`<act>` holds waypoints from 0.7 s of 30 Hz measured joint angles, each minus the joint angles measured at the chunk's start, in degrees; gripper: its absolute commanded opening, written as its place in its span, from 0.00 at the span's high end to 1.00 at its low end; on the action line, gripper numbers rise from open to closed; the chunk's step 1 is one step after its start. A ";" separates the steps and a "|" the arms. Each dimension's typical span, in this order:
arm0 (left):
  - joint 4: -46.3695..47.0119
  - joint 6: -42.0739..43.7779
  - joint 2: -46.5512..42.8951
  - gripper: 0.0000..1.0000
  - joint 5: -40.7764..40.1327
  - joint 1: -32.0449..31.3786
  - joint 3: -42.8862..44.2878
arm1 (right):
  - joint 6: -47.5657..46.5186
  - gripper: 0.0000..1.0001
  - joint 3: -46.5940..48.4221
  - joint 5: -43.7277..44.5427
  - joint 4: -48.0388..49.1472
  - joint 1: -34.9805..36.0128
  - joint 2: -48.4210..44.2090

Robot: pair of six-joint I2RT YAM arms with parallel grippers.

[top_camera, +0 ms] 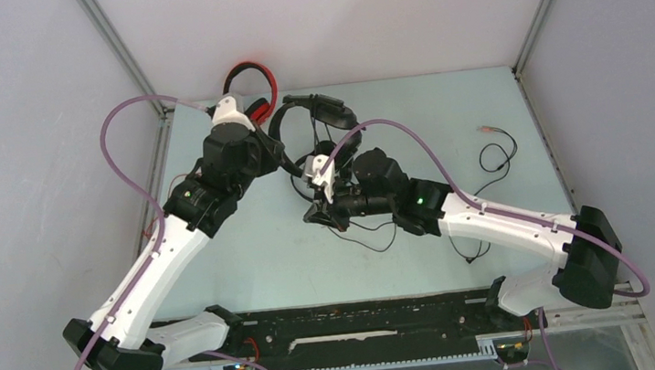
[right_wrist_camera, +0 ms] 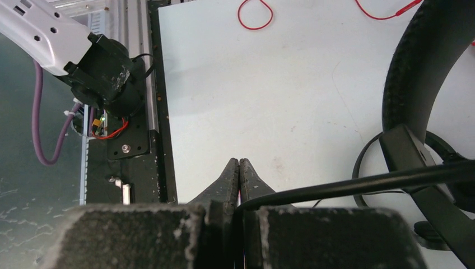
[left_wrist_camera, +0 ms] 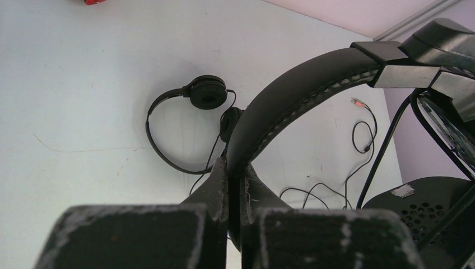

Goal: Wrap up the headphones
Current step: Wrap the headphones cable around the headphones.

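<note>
While the left end effector (left_wrist_camera: 235,165) is clamped on the headband (left_wrist_camera: 291,95) of the big headset (top_camera: 327,109), the right end effector (right_wrist_camera: 239,163) sits just in front of that headset, pinched tight on a thin black cable (right_wrist_camera: 358,185) that runs toward its earcup. A red headset (top_camera: 247,65) lies just behind and left of the big headset. A small headset (left_wrist_camera: 207,92) lies flat on the table (top_camera: 248,248) beneath the big headset's raised band. A plug (top_camera: 486,130) rests well to the big headset's right.
</note>
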 measured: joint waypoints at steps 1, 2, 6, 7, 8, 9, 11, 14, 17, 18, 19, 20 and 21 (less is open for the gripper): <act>0.00 0.00 0.00 1.00 0.13 0.00 0.00 | -0.24 1.00 0.00 0.28 0.17 0.13 0.15; 0.00 0.00 0.00 1.00 0.22 0.00 0.00 | -0.44 1.00 0.00 0.59 0.35 0.17 0.22; 0.31 0.00 0.22 1.00 1.03 0.07 0.00 | -0.72 1.00 0.00 1.42 1.18 0.22 0.48; 0.52 0.00 0.31 1.00 1.18 0.09 0.00 | -0.74 1.00 0.00 1.62 1.46 0.26 0.59; 0.68 0.00 0.37 1.00 1.29 0.09 0.00 | -0.76 1.00 0.00 1.70 1.66 0.28 0.68; 0.81 0.00 0.48 1.00 1.49 0.09 0.00 | -0.87 1.00 0.00 1.86 1.84 0.33 0.74; 0.90 0.00 0.63 1.00 1.60 0.09 0.00 | -1.01 1.00 0.00 2.16 1.95 0.33 0.76; 0.90 -0.02 0.74 1.00 2.25 0.20 0.00 | -1.84 0.92 0.00 2.62 1.75 0.37 0.76; 0.96 -0.24 0.74 1.00 3.17 0.55 0.00 | -3.61 0.87 -0.02 3.04 0.76 0.44 0.76; 1.09 -0.48 0.74 1.00 3.28 0.68 0.00 | -4.37 0.86 -0.17 3.13 0.59 0.48 0.74; 1.25 -0.68 0.74 1.00 3.58 0.92 0.00 | -5.18 0.86 -0.59 3.15 0.52 0.50 0.61; 1.33 -1.03 0.72 1.00 3.96 1.18 0.00 | -5.75 0.86 -1.16 3.15 0.44 0.50 0.33; 1.38 -1.44 0.68 1.00 4.52 1.51 0.00 | -6.32 0.86 -1.90 3.17 0.37 0.42 -0.11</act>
